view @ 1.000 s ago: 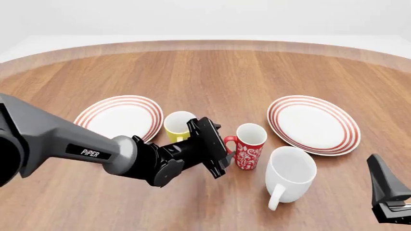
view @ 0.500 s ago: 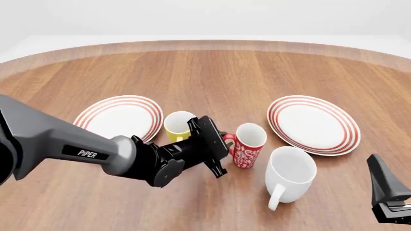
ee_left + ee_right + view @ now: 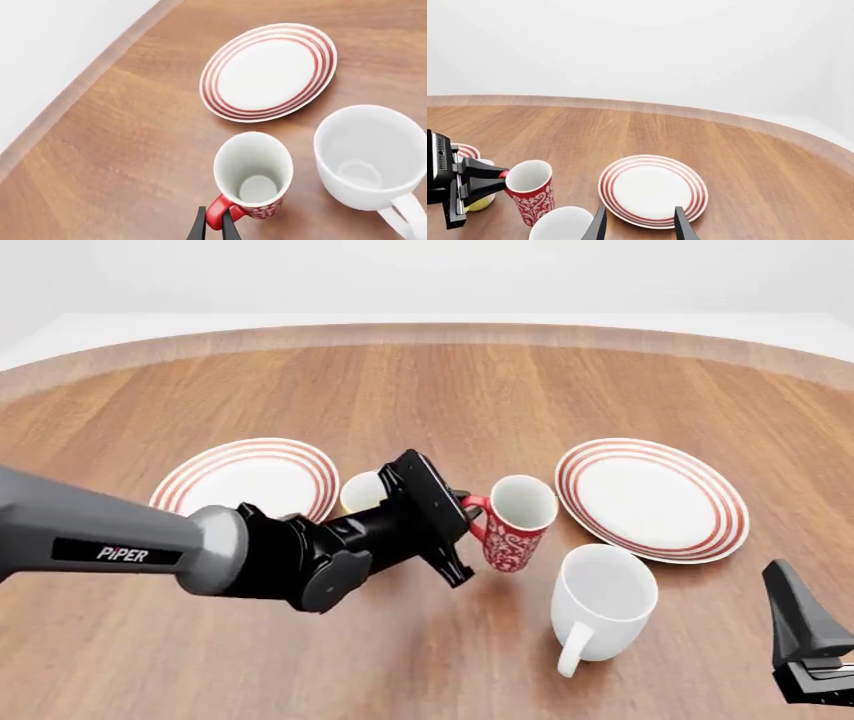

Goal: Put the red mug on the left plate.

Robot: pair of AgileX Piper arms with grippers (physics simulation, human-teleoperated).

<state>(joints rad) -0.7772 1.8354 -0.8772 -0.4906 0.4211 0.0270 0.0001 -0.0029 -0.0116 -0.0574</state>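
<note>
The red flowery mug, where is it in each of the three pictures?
Front view: the red mug is near the middle, tilted, its handle pinched by the left gripper.
Left wrist view: it is at the bottom centre, seen from above, white inside showing.
Right wrist view: it is at the lower left.
Shared landmark: the big white mug sits right beside it in every view.
</note>
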